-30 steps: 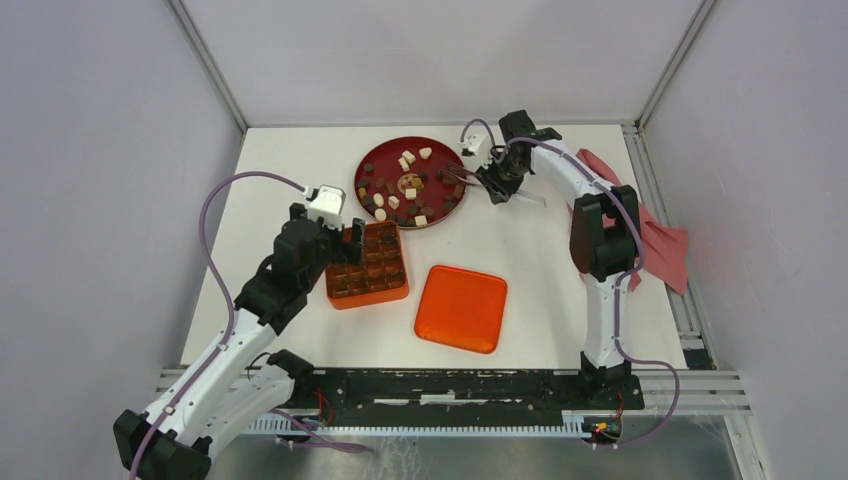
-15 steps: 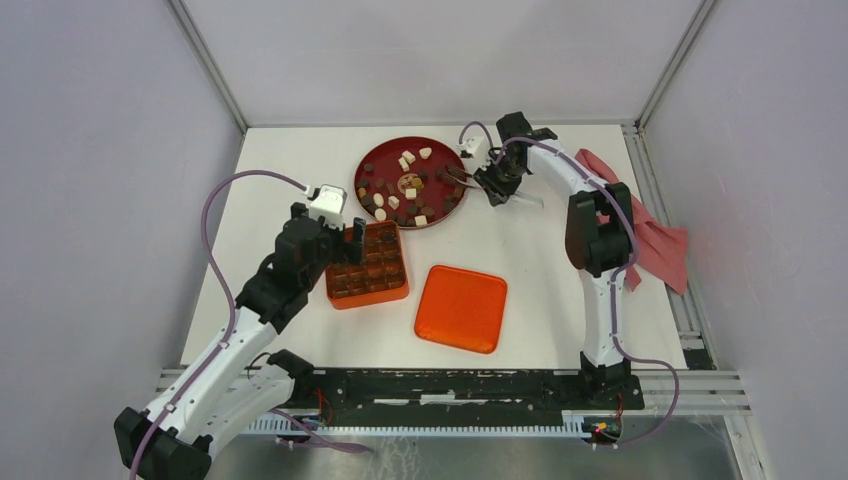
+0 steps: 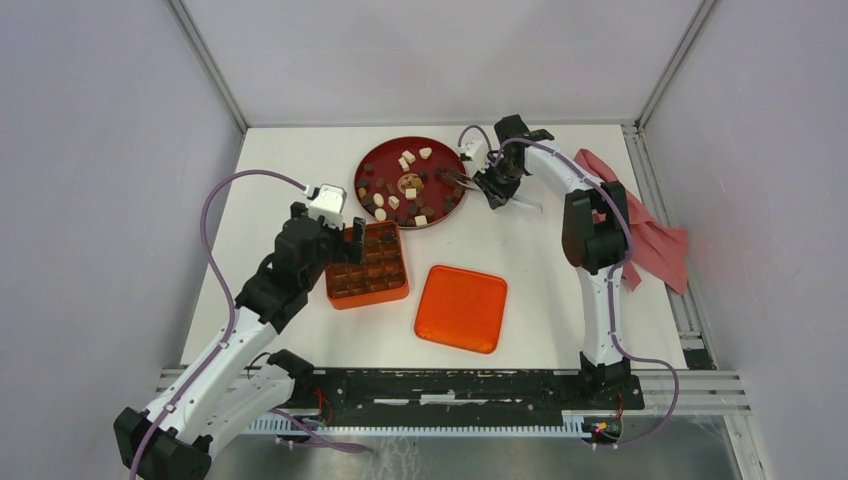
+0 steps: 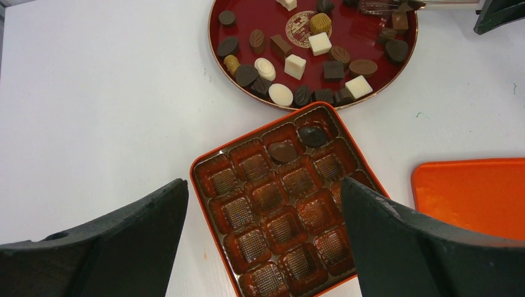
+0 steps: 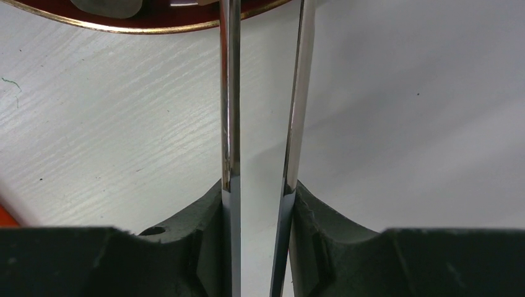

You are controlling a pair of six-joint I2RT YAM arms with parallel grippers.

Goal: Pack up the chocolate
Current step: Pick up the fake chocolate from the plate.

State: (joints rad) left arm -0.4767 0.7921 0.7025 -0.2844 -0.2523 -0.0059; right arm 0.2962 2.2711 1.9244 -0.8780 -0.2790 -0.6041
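Right tool [image 3: 497, 185] clamps slim steel tweezers [image 5: 230, 124], tips pointing left over round red plate [image 4: 365, 37] rim; brown and cream chocolates [image 4: 296, 65] lie just beyond. Left tool [image 4: 263, 241] wide open, empty, farther.

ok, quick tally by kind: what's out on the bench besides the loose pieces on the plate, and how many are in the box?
red plate: 1
box: 1
orange lid: 1
tongs: 1
red cloth: 1
chocolates seen in the box: 2
total: 7
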